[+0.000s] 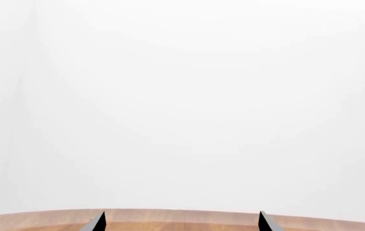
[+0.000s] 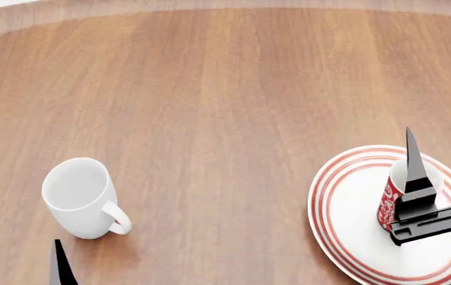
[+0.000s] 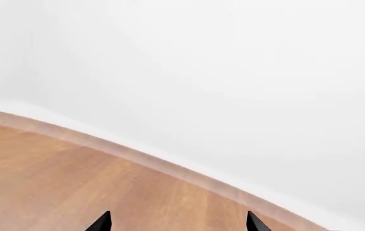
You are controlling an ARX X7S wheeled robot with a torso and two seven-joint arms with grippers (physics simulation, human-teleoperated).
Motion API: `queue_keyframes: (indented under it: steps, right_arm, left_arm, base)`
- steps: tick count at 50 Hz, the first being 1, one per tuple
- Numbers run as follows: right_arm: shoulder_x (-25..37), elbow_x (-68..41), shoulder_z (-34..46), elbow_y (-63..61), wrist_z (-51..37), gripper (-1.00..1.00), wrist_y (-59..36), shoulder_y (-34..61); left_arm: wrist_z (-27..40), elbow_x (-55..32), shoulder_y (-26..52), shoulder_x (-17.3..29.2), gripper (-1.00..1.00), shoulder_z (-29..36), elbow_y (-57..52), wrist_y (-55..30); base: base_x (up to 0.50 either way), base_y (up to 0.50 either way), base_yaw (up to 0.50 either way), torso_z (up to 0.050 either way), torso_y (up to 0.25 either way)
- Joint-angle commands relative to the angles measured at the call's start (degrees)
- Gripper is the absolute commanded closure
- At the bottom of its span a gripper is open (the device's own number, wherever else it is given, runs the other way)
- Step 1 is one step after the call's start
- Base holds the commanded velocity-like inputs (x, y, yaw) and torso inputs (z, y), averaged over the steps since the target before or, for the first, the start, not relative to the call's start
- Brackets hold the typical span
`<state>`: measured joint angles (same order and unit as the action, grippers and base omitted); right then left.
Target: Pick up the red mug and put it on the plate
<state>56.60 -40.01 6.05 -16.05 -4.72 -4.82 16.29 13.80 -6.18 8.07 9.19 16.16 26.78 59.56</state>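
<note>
Wood-grain brown fills most of what we see from the head camera: a wide table point(image 2: 209, 89) with its far edge curving across the top. On our right, the red mug point(image 2: 389, 205) stands upright on the plate point(image 2: 340, 202), inside the ring of red bands, its white interior facing up. Our right gripper point(image 2: 415, 190) sits over the mug, one dark finger rising across the mug's mouth, and its black body covers the mug's near side; we cannot tell from this view whether it clasps the mug. In the right wrist view its two fingertips point(image 3: 102, 222) show well apart over bare wood, with no mug between them. On our left, a plain white mug point(image 2: 78, 196) stands well apart from the plate, handle toward us. Our left gripper point(image 1: 181, 222) holds nothing, its tips spread wide.
</note>
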Motion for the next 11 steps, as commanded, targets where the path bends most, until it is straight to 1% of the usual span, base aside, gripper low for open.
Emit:
queue_keyframes:
  steps: [1,11]
  right_arm:
    - [2.26,0.44,-2.69,-6.52,-0.96,-1.00,2.74,-4.83]
    - [3.81,3.53,-3.20,-12.60,-1.68,-1.00,4.37,-8.11]
  left_arm:
    - [-1.99,-0.01,-0.26,-1.07,-1.00,-1.74,0.03,0.04]
    - [-3.72,-0.02,-0.44,-1.95,-1.00,-3.13,0.04,0.06]
  base:
    - [0.00,0.00,0.00,0.000,0.000]
    - [0.00,0.00,0.00,0.000,0.000]
